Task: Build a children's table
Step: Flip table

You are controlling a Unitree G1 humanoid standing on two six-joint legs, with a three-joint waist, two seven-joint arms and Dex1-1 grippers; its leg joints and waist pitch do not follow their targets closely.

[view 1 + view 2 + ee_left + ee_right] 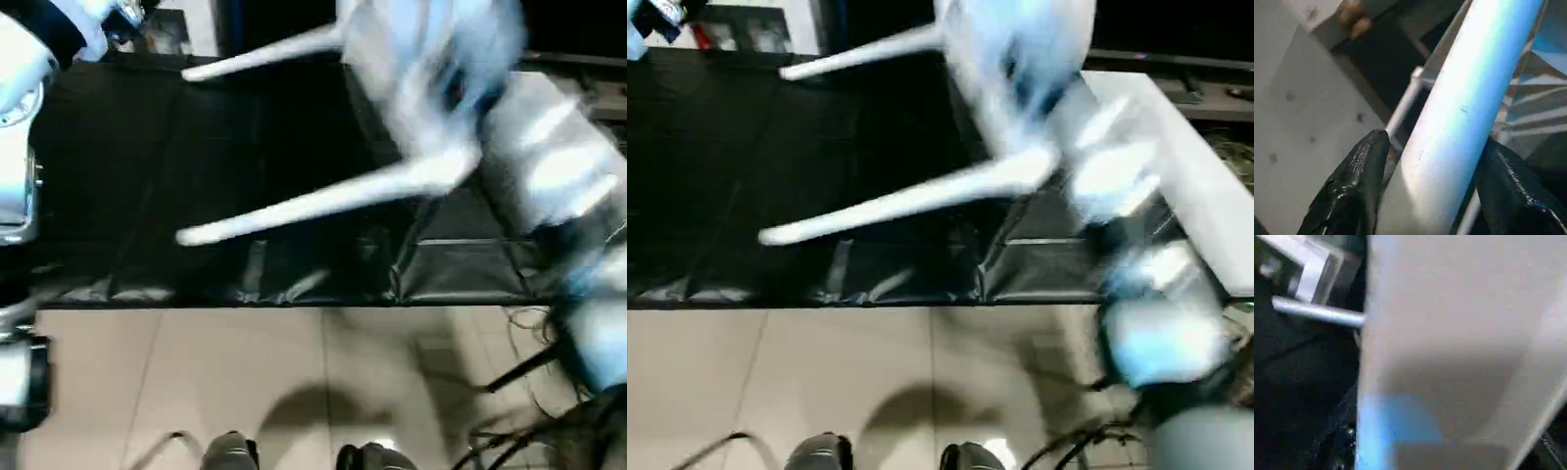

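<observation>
The children's table [431,59] hangs tilted in the air at the upper right, blurred, over the black-covered work surface [147,196]. Two white legs point left: a near one [313,201] and a far one [265,54]. My right forearm [1117,186] reaches up to the table top, and the right gripper [460,90] is shut on its edge. The right wrist view has the white panel [1449,333] pressed close. In the left wrist view a white tube leg [1464,98] runs between my black fingers [1361,166], and the left gripper [1432,139] is shut on it. My left forearm [15,166] stands at the far left.
The work surface's front edge [245,299] runs across the middle, with tiled floor [245,392] below it. Cables [529,392] lie on the floor at the right. A white bench [1205,196] stands along the right side. My feet [230,455] are at the bottom.
</observation>
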